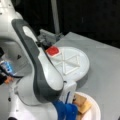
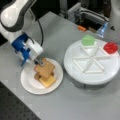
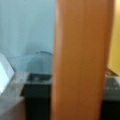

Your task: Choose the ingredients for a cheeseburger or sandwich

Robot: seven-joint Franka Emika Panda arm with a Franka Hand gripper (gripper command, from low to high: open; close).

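The gripper (image 2: 39,61) hangs low over the plate (image 2: 27,82) at a front view's left, its jaws closed on the edge of the top toast (image 2: 45,68), which crowns the sandwich (image 2: 45,74) on that plate. Under the toast a cheese square (image 2: 47,80) juts toward a front view's bottom, with another tan slice (image 2: 37,76) showing at the stack's left; the patty is hidden. In the wrist view the toast (image 3: 81,60) fills the middle as a broad orange-tan band between dark fingers (image 3: 37,100), with yellow cheese (image 3: 115,37) at the right edge. On the grey counter (image 2: 75,105), the divided white tray (image 2: 91,63) sits beside the plate, holding a green leaf piece (image 2: 88,40) and a red disc (image 2: 110,47) at its far rim, outside the compartments. In a front view the arm (image 1: 37,72) blocks most of the plate (image 1: 93,110); toast (image 1: 82,103) peeks out, and the red disc (image 1: 53,51) lies on the tray (image 1: 75,62).
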